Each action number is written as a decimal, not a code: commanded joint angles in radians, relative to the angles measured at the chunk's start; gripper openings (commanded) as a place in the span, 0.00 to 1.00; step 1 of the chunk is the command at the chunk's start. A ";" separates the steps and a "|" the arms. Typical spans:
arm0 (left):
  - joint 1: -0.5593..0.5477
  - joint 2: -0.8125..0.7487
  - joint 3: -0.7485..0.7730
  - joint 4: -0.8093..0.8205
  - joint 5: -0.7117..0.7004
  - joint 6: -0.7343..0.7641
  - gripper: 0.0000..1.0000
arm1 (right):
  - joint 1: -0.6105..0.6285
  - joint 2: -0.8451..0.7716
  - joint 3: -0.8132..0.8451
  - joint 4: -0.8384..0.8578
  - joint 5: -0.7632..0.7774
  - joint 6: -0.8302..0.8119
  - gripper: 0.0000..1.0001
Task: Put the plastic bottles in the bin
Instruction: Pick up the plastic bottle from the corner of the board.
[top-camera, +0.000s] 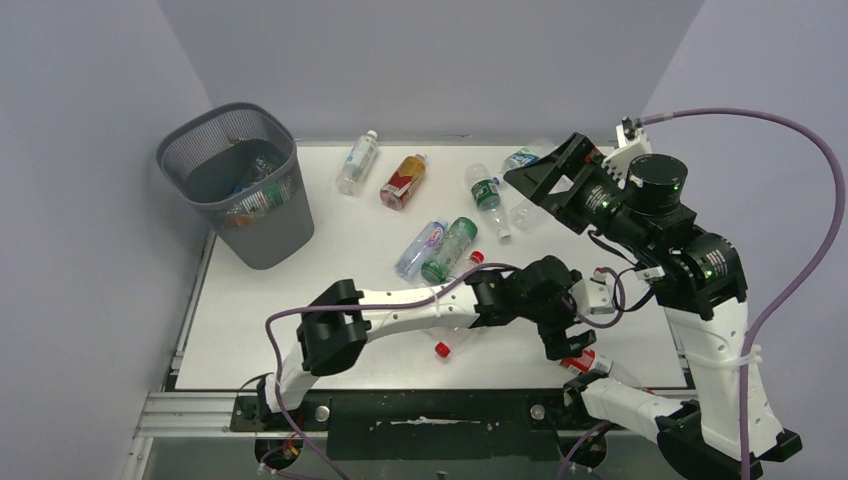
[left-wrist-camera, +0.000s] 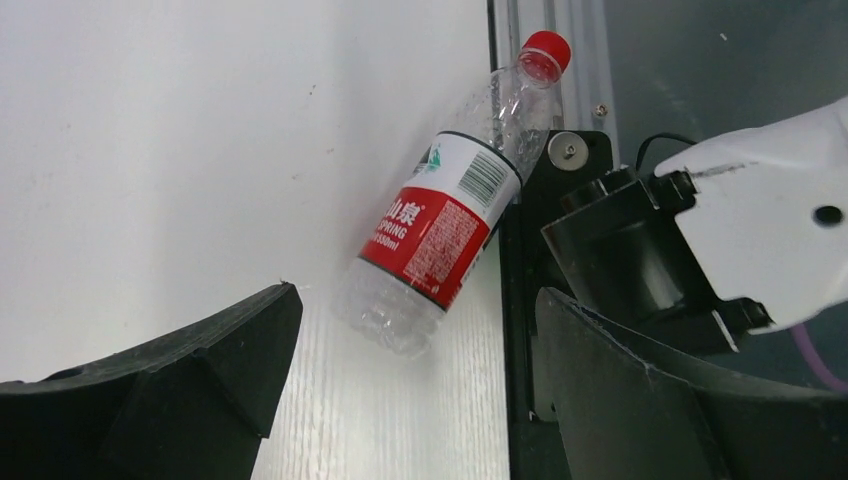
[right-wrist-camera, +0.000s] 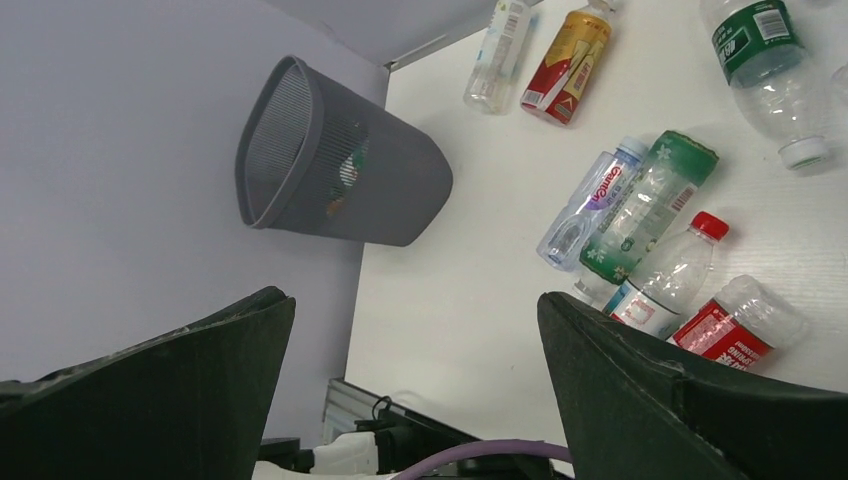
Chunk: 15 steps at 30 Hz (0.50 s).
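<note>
A clear bottle with a red label (left-wrist-camera: 440, 235) and red cap lies at the table's front edge, by the right arm's base. It shows partly in the top view (top-camera: 585, 362). My left gripper (left-wrist-camera: 415, 390) is open just short of its base, one finger on each side, touching nothing; it also shows in the top view (top-camera: 568, 345). My right gripper (top-camera: 545, 168) is open and empty, raised over the far right. The grey mesh bin (top-camera: 240, 180) stands far left with bottles inside. Several bottles lie mid-table, among them an amber one (top-camera: 404, 181) and a green one (top-camera: 449, 250).
A red-capped bottle lies near the front edge, partly hidden under the left arm. The right wrist view shows the bin (right-wrist-camera: 340, 165), a clear bottle (right-wrist-camera: 497, 55), a purple-labelled bottle (right-wrist-camera: 590, 205) and a red-capped one (right-wrist-camera: 665, 275). The right arm's base (left-wrist-camera: 760, 230) stands beside the near bottle.
</note>
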<state>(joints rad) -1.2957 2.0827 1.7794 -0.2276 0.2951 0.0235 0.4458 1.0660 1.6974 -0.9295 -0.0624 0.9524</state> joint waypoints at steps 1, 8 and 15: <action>-0.022 0.091 0.105 -0.008 0.028 0.128 0.89 | 0.001 -0.022 0.001 0.027 -0.067 -0.025 0.98; -0.036 0.181 0.162 -0.016 -0.007 0.172 0.89 | 0.001 -0.026 -0.021 0.029 -0.090 -0.037 0.98; -0.036 0.256 0.232 -0.036 -0.013 0.191 0.89 | 0.000 -0.021 -0.038 0.030 -0.107 -0.051 0.98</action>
<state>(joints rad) -1.3277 2.3215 1.9194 -0.2733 0.2840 0.1665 0.4458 1.0515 1.6634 -0.9302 -0.1383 0.9264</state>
